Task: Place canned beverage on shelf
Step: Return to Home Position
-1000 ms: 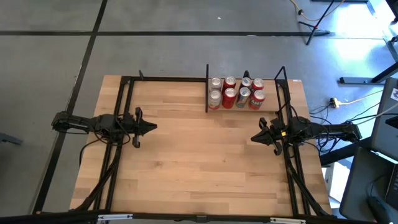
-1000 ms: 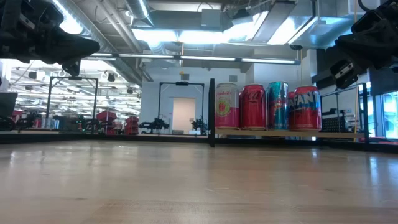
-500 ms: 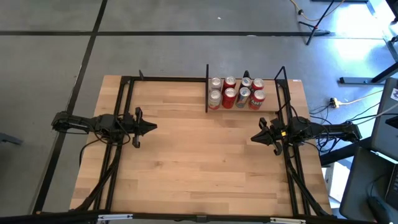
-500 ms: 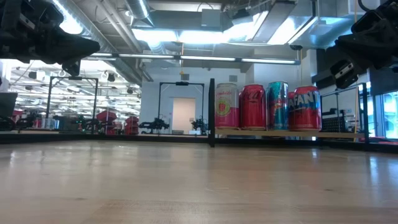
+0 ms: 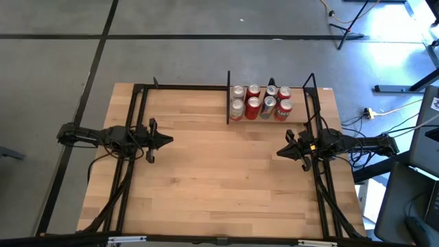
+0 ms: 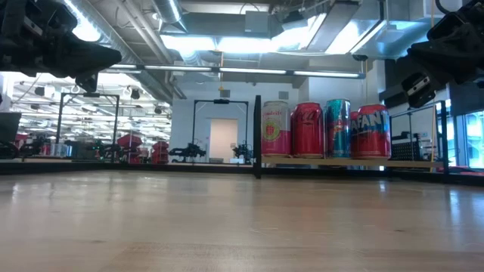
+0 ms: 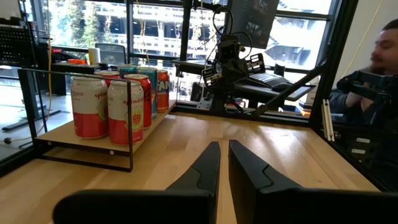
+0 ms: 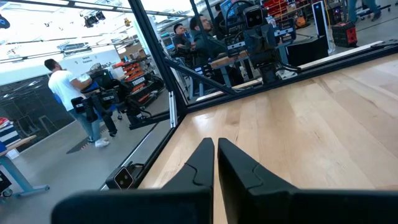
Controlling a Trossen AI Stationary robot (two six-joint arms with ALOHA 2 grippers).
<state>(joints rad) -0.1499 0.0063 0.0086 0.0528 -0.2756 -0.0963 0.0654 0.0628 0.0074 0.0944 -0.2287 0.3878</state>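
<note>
Nothing budged in that last second: the cans (image 5: 253,104) stood in two rows on the shelf (image 6: 340,161) by the counter's (image 5: 219,178) far-right corner, while left end effector (image 5: 164,140) and right end effector (image 5: 281,151) hung clenched, empty, apparently home.

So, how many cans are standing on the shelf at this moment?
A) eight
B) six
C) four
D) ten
A: the high view shows two rows of four cans on the shelf. The left arm and the right arm are at the table's sides, away from it, jaws shut on nothing.
</note>
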